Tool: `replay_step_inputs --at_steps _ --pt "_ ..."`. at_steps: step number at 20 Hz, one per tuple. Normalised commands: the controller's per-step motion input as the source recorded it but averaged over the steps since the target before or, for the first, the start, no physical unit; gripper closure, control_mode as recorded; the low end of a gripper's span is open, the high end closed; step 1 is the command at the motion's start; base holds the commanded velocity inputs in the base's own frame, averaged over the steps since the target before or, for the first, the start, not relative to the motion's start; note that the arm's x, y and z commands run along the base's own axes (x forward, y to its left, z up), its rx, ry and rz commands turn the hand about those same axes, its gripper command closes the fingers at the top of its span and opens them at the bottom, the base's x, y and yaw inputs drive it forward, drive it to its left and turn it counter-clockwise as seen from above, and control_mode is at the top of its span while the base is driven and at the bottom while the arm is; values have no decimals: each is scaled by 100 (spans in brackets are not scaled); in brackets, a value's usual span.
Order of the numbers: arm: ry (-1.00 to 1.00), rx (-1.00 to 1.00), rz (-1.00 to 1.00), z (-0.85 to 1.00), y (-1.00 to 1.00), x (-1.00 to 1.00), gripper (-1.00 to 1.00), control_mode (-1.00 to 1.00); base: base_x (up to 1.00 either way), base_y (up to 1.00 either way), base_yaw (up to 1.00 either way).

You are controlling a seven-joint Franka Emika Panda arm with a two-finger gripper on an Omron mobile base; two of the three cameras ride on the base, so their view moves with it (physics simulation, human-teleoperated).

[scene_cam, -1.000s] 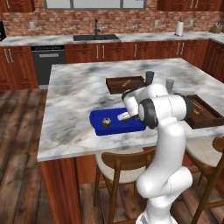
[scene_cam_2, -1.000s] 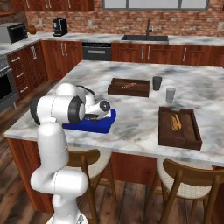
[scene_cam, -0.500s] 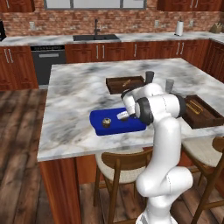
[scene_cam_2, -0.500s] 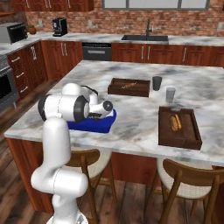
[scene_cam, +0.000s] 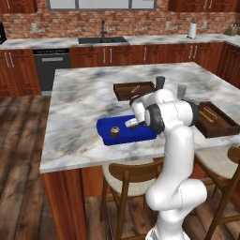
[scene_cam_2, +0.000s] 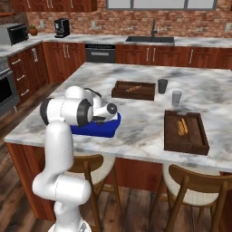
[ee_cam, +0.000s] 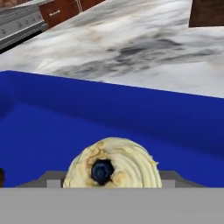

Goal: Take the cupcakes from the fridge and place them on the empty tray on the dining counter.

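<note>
Cupcake [scene_cam: 114,132] sits in the blue tray [scene_cam: 140,135] on the marble table [scene_cam: 84,108]. Second cupcake [ee_cam: 112,165] lies right before the hand [scene_cam: 132,123], low over the tray; whether the hand grips it, I cannot tell.

The white Franka arm with dark joints rises from the lower right of the left base view, bends sharply at its bulky elbow near frame centre, and reaches left and down. Its two-finger gripper [scene_cam: 132,123] sits low at centre frame, the wrist angled down. In the right base view the gripper [scene_cam_2: 100,119] lies at centre left, largely hidden behind the wrist; its jaw spacing cannot be made out.
</note>
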Motion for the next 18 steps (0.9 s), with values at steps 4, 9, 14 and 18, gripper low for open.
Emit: replay_step_inputs --at_steps 4,9,14,18 --pt "-1 0 0 22 0 -29 -100 -100 0 0 0" --pt "-8 0 0 53 0 -24 -100 -100 0 0 0" --pt "-8 0 1 73 0 -25 -100 -100 0 0 0" --pt "-4 -2 5 100 -3 -47 -100 -100 0 0 0"
